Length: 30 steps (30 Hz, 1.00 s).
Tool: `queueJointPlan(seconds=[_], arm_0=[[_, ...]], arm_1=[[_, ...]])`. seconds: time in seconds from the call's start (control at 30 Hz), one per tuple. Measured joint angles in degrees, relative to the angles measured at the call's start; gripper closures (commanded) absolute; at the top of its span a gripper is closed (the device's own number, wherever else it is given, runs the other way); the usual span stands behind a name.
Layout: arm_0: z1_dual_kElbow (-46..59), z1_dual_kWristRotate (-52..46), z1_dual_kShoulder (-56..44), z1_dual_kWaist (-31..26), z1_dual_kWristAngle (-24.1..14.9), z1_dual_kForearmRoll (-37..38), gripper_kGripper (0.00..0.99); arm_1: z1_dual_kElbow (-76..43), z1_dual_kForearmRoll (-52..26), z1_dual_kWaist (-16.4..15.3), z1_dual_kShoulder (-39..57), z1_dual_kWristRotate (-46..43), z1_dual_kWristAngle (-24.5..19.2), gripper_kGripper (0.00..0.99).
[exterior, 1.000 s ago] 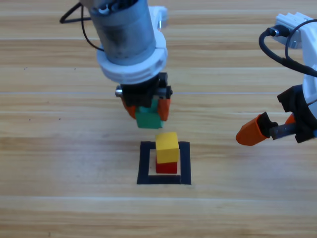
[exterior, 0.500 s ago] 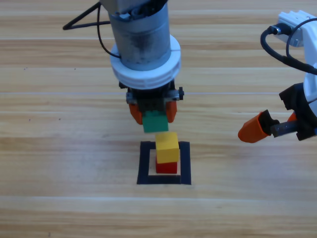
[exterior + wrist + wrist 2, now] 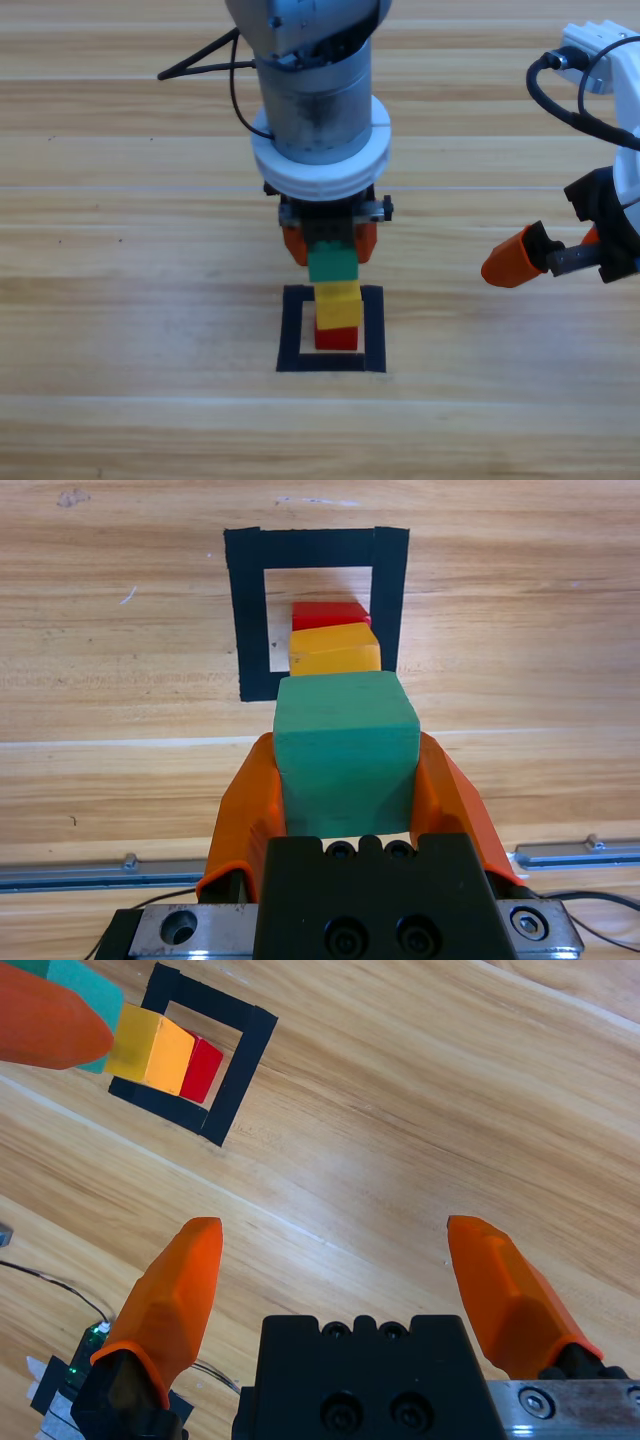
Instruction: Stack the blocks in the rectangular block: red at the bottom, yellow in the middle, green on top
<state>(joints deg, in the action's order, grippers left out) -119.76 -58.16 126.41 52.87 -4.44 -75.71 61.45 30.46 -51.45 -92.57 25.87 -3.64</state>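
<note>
The red cube (image 3: 336, 338) sits inside the black tape rectangle (image 3: 290, 335) with the yellow cube (image 3: 338, 305) stacked on it. My left gripper (image 3: 330, 250) comes down from the top middle, shut on the green cube (image 3: 333, 264). It holds that cube just above the yellow one, and I cannot tell whether the two touch. In the left wrist view the green cube (image 3: 345, 750) fills the space between the jaws, with yellow (image 3: 335, 650) and red (image 3: 330, 614) beyond it inside the tape (image 3: 250, 620). My right gripper (image 3: 338, 1230) waits open at the right edge.
A black cable (image 3: 205, 62) loops off the left arm at the upper left. The right arm's body and cable (image 3: 560, 100) fill the upper right corner. A metal rail (image 3: 575, 855) runs along the table behind the left gripper.
My left gripper has carried the green cube rightward and toward the stack, from behind and left of it to right over the yellow cube. The right arm has held still.
</note>
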Motion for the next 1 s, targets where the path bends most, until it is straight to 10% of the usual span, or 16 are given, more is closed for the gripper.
queueJointPlan(seconds=[1.0], arm_0=[[-2.23, 0.54, 2.47, 0.11, -0.11, -0.41, 0.990]], arm_1=[[0.00, 0.00, 0.01, 0.00, 0.00, -0.25, 0.000]])
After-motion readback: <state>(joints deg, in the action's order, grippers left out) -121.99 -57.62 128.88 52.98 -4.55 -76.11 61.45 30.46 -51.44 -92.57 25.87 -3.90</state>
